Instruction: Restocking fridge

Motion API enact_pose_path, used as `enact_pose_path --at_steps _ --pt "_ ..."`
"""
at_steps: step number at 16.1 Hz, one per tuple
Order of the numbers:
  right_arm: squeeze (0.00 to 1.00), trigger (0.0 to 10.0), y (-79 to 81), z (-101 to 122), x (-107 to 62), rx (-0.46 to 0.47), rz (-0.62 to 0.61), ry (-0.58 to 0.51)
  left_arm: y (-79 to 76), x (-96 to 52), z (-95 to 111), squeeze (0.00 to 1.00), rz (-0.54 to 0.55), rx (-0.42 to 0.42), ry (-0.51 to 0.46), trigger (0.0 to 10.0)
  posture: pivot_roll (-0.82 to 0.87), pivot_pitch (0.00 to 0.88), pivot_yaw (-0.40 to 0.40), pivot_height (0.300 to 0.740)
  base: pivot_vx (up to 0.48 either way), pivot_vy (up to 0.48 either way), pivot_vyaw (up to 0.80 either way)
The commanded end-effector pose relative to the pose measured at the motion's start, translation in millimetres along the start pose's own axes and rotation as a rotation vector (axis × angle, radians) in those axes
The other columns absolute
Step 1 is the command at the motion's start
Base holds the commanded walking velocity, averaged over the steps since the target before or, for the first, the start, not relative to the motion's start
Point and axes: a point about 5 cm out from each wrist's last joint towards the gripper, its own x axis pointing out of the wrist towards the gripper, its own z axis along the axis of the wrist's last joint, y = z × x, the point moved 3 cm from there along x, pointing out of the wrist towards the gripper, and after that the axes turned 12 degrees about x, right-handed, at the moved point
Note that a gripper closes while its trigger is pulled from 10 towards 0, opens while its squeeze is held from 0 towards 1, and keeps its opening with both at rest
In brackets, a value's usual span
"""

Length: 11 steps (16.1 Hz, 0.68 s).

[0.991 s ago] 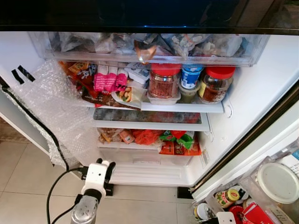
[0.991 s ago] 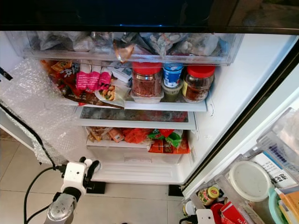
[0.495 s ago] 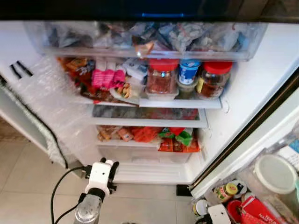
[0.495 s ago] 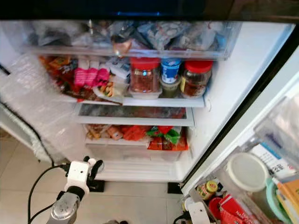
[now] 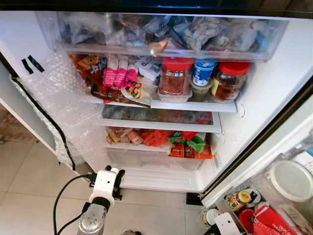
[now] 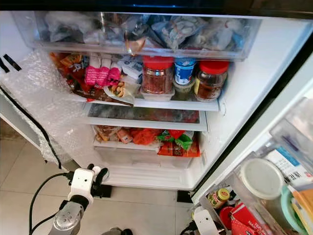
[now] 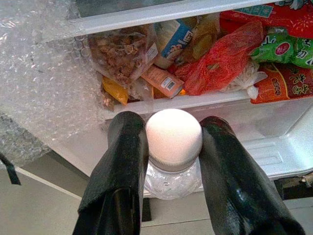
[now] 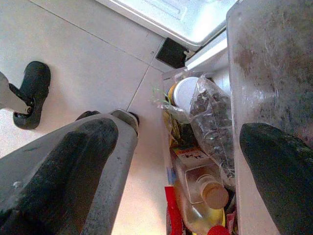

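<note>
Fridge (image 5: 264,98) stood open, shelves crowded. Left claw (image 7: 171,161) was low in front of the bottom drawer (image 5: 156,161), closed on a small clear bottle (image 7: 172,169) with a white cap (image 7: 173,133); the 2 fingers (image 7: 122,161) pressed either side of the cap, so the bottle hung upright. In the head view the same claw (image 5: 105,182) sat above the tiled floor (image 5: 29,176), short of any shelf. Judged: bottle still in transit, not yet stocked.

Snack shelf (image 7: 186,100) directly ahead was packed with a red bag (image 7: 220,58) and a nut packet (image 7: 120,51), leaving little room. Upper shelf carried 2 red-lidded jars (image 5: 175,76) and a blue-lidded tub (image 5: 202,73), set tight together.

Bubble wrap (image 5: 58,103) hung along the left wall, likely padding.

Right claw (image 8: 186,161) was spread wide and empty, low beside the door bin (image 8: 259,58), over an oil bottle (image 8: 200,188). Probably idle there, or placed for the next pick.
</note>
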Motion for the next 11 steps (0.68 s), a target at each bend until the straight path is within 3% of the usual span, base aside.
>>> enact_pose_path --at_steps 1,11 --pt "0.0 10.0 3.2 -37.7 -8.2 -0.004 -0.002 0.134 -0.6 -2.8 -5.4 0.0 -0.008 0.005 0.026 10.0 -0.02 0.176 0.001 0.683 0.0 0.0 0.0" --pt "0.0 10.0 1.9 -40.0 -8.4 -0.023 -0.019 0.156 -3.0 2.6 0.9 0.0 -0.012 0.006 0.014 10.0 -0.02 0.177 0.001 0.683 0.0 0.0 0.0"
